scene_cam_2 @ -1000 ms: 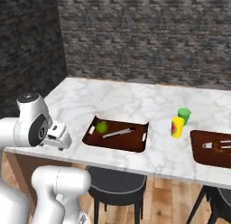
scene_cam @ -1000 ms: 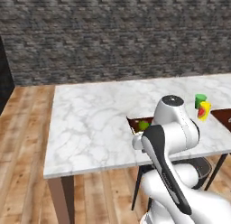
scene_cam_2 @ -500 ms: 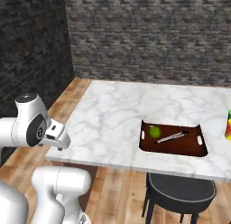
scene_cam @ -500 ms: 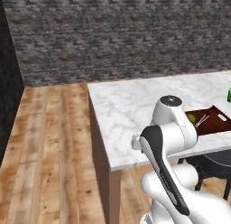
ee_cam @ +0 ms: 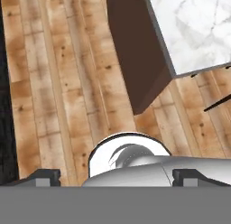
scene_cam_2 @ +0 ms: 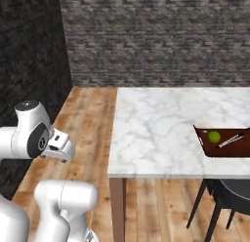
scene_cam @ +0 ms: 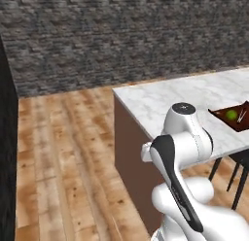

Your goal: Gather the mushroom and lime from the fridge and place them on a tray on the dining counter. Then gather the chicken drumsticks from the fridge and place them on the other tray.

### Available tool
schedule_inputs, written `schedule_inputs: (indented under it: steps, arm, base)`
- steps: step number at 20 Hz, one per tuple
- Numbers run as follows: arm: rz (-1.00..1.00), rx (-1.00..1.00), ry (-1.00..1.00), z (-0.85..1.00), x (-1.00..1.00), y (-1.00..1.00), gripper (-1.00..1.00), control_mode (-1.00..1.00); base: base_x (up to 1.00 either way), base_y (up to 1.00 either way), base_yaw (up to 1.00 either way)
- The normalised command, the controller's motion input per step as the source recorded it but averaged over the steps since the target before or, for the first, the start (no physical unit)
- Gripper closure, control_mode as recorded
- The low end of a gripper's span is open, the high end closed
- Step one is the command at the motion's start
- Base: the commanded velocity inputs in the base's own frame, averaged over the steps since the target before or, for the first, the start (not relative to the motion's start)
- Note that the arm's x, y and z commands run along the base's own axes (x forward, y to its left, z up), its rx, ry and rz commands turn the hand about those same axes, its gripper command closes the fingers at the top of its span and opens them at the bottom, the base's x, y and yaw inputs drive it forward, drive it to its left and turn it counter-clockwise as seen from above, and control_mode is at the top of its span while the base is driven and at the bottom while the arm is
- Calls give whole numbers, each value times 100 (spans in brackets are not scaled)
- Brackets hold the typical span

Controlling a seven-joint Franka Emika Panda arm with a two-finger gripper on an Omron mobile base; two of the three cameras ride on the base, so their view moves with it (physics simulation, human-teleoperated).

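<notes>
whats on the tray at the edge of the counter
On the brown tray lie a green lime and a thin pale stick-like item, too small to identify. The tray's right part is cut off by the picture edge, so anything there is unseen.

The light is even and soft, with no clear source. The marble bench [scene_cam_2: 161, 129] is the brightest surface but has no glare. The stone wall [scene_cam: 121, 36] is dim, and the 9 o'clock side of both base views is almost black. Under the bench the floor is about as bright as elsewhere. Textures look slightly soft and pixelated.
</notes>
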Motion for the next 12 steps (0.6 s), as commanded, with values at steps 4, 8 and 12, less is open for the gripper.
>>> schedule_inputs:
  steps: [4,8,12]
  arm:
    - [0,0,0,0,0,0,-100,100]
    - [0,0,0,0,0,0,-100,100]
    - [0,0,0,0,0,0,-100,100]
  base:
    - [44,91,-45]
    - [60,80,-48]
    - [71,76,-48]
